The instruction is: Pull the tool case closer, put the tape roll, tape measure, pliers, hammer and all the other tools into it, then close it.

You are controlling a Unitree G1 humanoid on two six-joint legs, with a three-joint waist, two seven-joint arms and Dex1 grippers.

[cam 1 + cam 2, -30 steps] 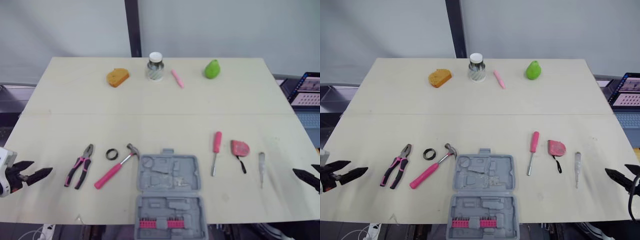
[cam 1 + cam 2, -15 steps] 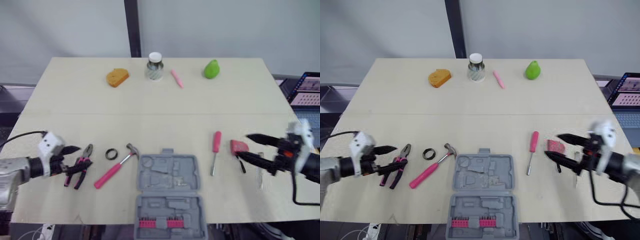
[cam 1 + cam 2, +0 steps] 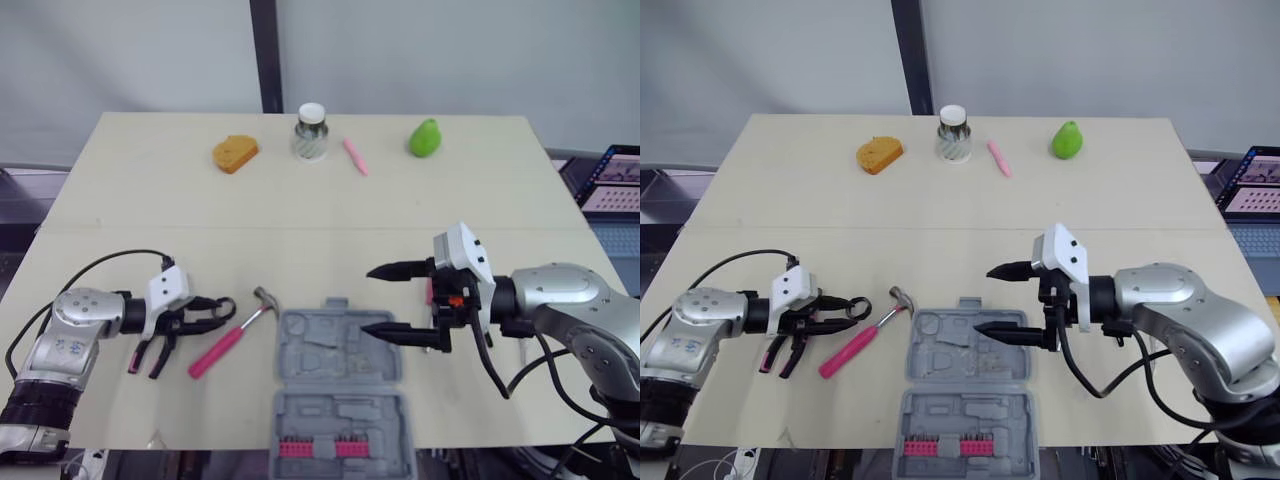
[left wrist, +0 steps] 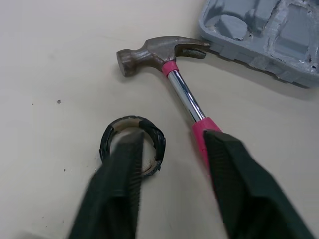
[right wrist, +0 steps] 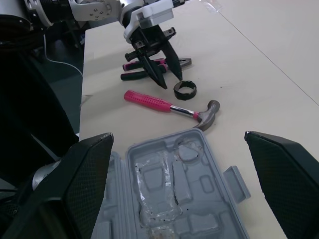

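On my pale table (image 3: 300, 215), left gripper (image 3: 222, 312) closing at tape roll (image 4: 155, 137), right gripper (image 3: 368, 300) open over tool case (image 3: 340, 390). Grey wall (image 3: 450, 50), twelve o'clock.

Two silver-grey arms, black two-finger ends.
Left gripper (image 3: 218, 312) and right gripper (image 3: 368, 299): tapered matte-black fingers (image 4: 124, 189), white boxy wrist block (image 3: 462, 250) just behind them, rounded metallic forearm shells (image 3: 560, 290), looping black cables (image 3: 100, 262), small orange mark (image 3: 455, 299) behind the right fingers.

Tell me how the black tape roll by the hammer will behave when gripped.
The tape roll is a small thin ring lying flat: probably light, unlikely to roll unless tipped on edge. Its wall looks narrow, so the closing left gripper might slip off. The hammer lies close; a push could slide the roll into it.
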